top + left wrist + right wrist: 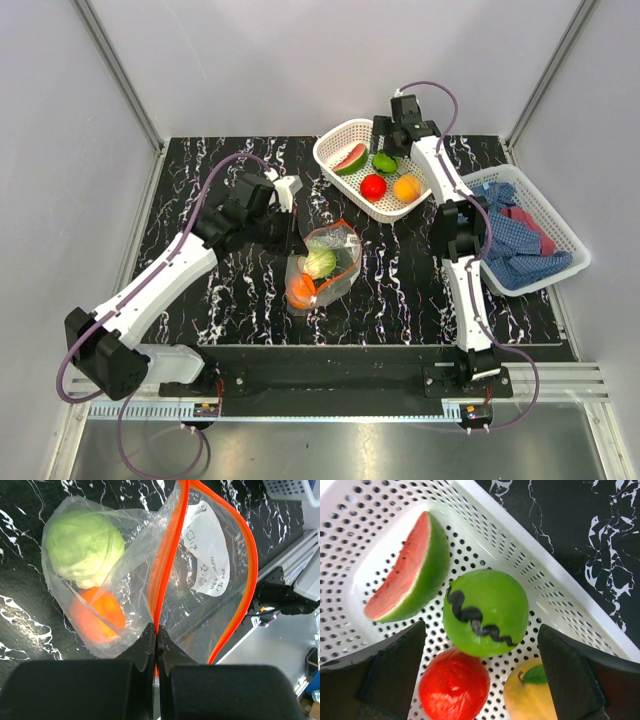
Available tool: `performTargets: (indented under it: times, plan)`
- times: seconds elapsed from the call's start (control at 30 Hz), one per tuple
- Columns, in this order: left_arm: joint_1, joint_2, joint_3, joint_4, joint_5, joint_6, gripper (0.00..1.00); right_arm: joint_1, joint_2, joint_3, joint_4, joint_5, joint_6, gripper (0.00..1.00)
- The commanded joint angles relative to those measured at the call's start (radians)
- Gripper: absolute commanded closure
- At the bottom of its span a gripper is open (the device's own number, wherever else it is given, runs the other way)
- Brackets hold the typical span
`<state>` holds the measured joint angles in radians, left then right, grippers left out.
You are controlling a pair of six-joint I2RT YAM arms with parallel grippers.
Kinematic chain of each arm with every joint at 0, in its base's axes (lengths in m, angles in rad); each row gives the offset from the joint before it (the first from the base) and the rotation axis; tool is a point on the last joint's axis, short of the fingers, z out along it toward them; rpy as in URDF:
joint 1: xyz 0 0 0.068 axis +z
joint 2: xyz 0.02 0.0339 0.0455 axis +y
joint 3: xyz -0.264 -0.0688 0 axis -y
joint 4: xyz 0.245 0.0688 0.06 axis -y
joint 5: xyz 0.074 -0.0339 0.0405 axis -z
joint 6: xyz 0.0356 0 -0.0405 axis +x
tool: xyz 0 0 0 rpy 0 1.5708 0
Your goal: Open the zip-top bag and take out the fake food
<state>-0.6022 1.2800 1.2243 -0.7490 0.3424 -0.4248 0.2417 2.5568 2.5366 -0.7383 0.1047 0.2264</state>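
The left tool (156, 632) is pressed together on the orange-red zip strip (250, 565) of the zip-top bag (327, 262), pinching it where the two sides of the strip meet. The mouth gapes open, and the bag lies on the desk (200, 170) near the middle. That thin pinch is the weak spot: if the strip slides out, the mouth would likely fall shut and have to be opened again. A pale cabbage ball (85, 547) and an orange ball (97, 617) sit inside, the orange one lower and partly under the cabbage. A reach into the bag could catch crinkly film along with the toy and drag the whole bag, or nudge the round cabbage so that it rolls off across the desk. The right tool (481, 625) hangs spread wide over the white basket (570, 595), gripping nothing. Below it lie a green fruit (485, 612), a watermelon slice (407, 575), a tomato (452, 685) and a yellow-orange fruit (530, 690). To get back to the bag, that tool probably has to rise over the basket wall first. A second basket (560, 225) holding cloths (515, 240) sits close by the right arm's elbow, where a wide swing might knock it.
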Motion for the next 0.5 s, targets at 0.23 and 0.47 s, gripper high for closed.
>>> performTargets:
  times: [0.23,0.47]
  plan:
    - [-0.001,-0.033,0.023,0.033,-0.062,-0.052,1.0,0.132,-0.358,-0.188,-0.24,0.038,0.149,0.0]
    - [-0.001,-0.036,0.02,0.034,-0.131,-0.098,1.0,0.318,-0.723,-0.641,-0.165,-0.077,0.126,0.0]
